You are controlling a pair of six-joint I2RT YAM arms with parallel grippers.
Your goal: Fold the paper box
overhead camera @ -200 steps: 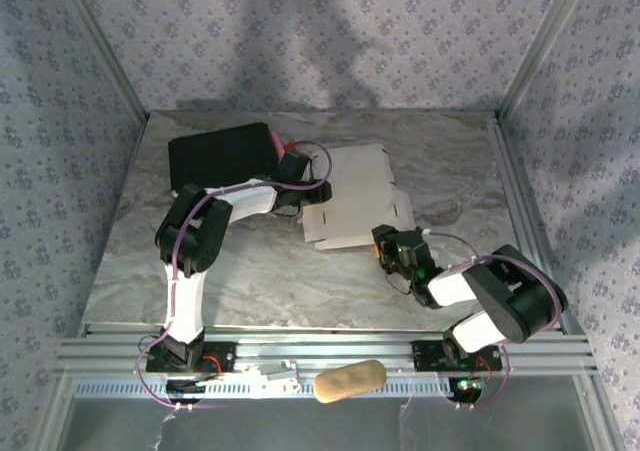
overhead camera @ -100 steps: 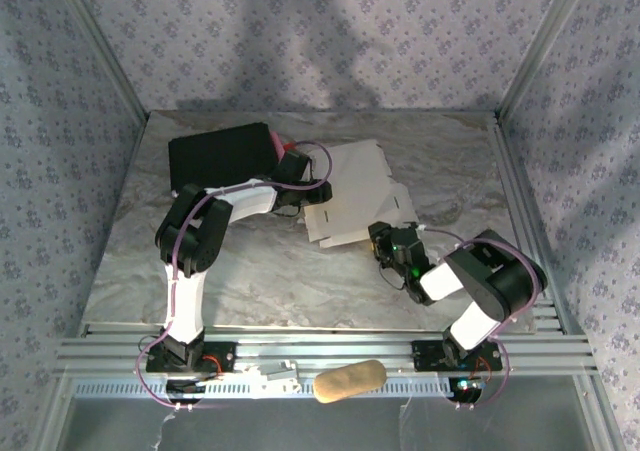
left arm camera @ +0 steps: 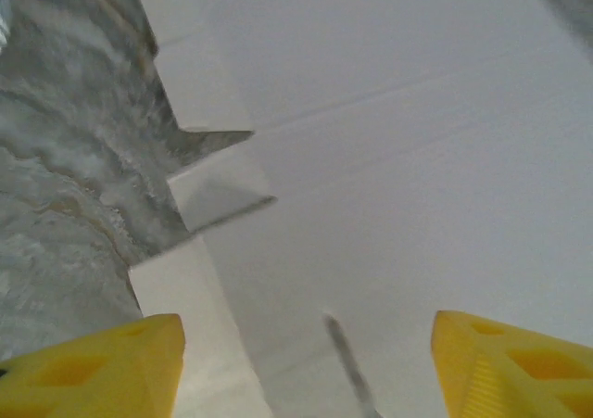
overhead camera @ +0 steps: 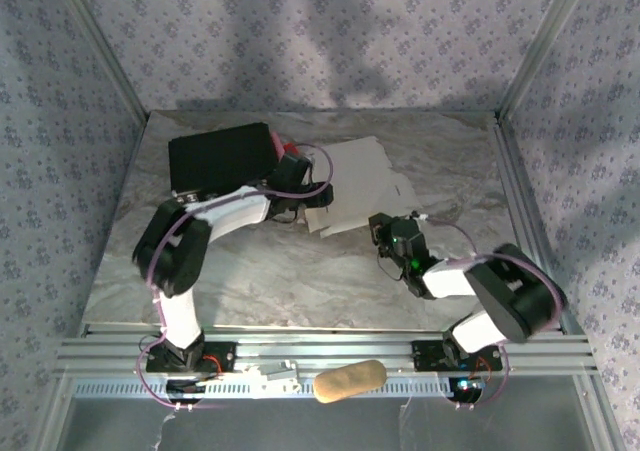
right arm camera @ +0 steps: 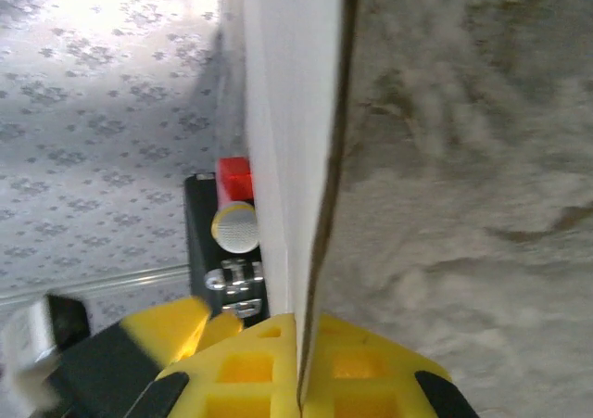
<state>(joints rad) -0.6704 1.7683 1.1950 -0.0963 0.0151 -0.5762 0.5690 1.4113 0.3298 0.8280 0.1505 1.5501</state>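
Note:
The paper box [overhead camera: 355, 176] is a white die-cut cardboard sheet lying at the middle back of the marble table. At its left edge hovers my left gripper [overhead camera: 312, 197]. In the left wrist view that gripper [left arm camera: 306, 367] is open, its yellow fingertips [left arm camera: 93, 367] wide apart above the white sheet [left arm camera: 398, 140] with its flaps and a slit. My right gripper [overhead camera: 384, 233] sits at the sheet's near right corner. The right wrist view shows my right gripper [right arm camera: 301, 367] shut on the thin sheet [right arm camera: 292, 131], seen edge-on.
A black hard case [overhead camera: 220, 156] lies at the back left, with a red object [overhead camera: 290, 151] by its right end. The case [right arm camera: 213, 251] also appears behind the sheet. A beige oblong object [overhead camera: 350, 379] rests on the front rail. Metal frame posts line both sides.
My right gripper has closed onto the sheet's near edge and moved slightly up-table. The left jaws have opened wider. The sheet has shifted back and its near edge is lifted off the table.

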